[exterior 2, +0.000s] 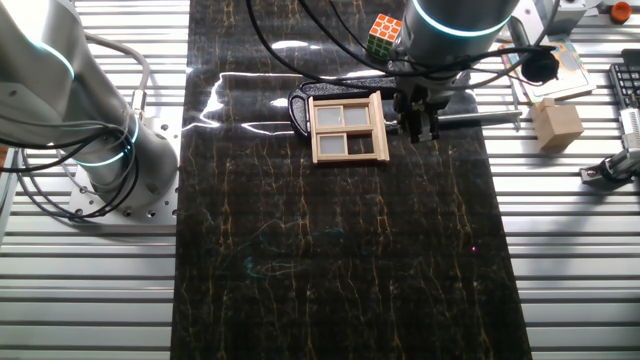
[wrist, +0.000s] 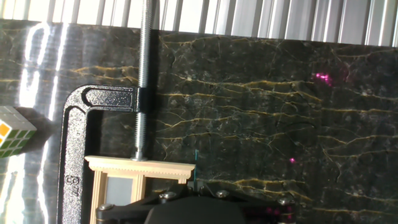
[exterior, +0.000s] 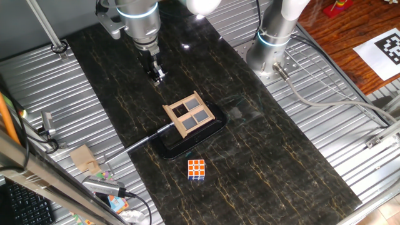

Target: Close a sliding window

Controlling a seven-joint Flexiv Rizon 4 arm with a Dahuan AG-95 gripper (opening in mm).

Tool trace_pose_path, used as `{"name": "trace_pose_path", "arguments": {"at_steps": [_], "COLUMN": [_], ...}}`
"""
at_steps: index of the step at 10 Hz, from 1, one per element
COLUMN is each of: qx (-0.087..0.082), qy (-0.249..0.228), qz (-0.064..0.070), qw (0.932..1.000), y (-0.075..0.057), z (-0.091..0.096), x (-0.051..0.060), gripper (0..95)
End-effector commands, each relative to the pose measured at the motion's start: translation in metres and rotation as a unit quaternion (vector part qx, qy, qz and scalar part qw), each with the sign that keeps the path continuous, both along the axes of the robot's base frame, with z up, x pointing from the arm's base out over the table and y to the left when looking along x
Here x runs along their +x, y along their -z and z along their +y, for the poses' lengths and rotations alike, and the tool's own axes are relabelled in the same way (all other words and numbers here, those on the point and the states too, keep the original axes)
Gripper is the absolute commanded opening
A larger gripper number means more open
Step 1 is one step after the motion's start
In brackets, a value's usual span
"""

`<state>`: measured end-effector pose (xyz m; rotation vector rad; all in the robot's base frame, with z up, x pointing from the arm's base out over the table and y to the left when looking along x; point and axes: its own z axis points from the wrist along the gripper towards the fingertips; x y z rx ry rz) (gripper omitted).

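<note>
Dark marble table (exterior: 269, 156) — sliding window (exterior: 189, 114) just beside gripper (exterior: 157, 76).

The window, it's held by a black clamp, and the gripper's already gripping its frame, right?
Not quite. A black clamp does hold the window, but the gripper isn't gripping its frame; one fixed view shows it apart from the frame, over bare table.

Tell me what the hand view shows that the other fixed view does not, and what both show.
Only the hand view shows that the black piece is a C-clamp whose threaded screw presses on the sliding window.

Only the other fixed view shows the whole window with its four panes, the pincer beside it, and a wooden block.

Both show the window, the puzzle cube and the dark tabletop.
</note>
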<state>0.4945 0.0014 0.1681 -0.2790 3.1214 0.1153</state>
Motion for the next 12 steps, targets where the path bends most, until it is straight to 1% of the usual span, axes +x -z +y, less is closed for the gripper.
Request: {"name": "trace_pose_path", "arguments": {"at_steps": [1,3,4,5,7,8,9,10,11,12], "qx": [0.0,0.0,0.0,-0.004,-0.008,-0.008,-0.006,-0.004,-0.005,-0.004], "qy": [-0.001,-0.001,-0.002,-0.001,-0.004,-0.026,-0.044,-0.072,-0.091,-0.1], "qz": [0.0,0.003,0.008,0.015,0.018,0.028,0.035,0.039,0.052,0.054], "qw": [1.0,1.0,1.0,0.9999,0.9998,0.9992,0.9984,0.9966,0.9945,0.9936], "y": [0.0,0.0,0.0,0.001,0.008,0.016,0.021,0.024,0.026,0.027], "z": [0.0,0.001,0.004,0.012,0.026,0.038,0.044,0.048,0.049,0.049], "x": [-0.001,-0.001,-0.003,-0.008,-0.016,-0.025,-0.031,-0.033,-0.032,-0.032], "gripper": [0.0,0.0,0.0,0.0,0.0,0.0,0.0,0.0,0.0,0.0]}}
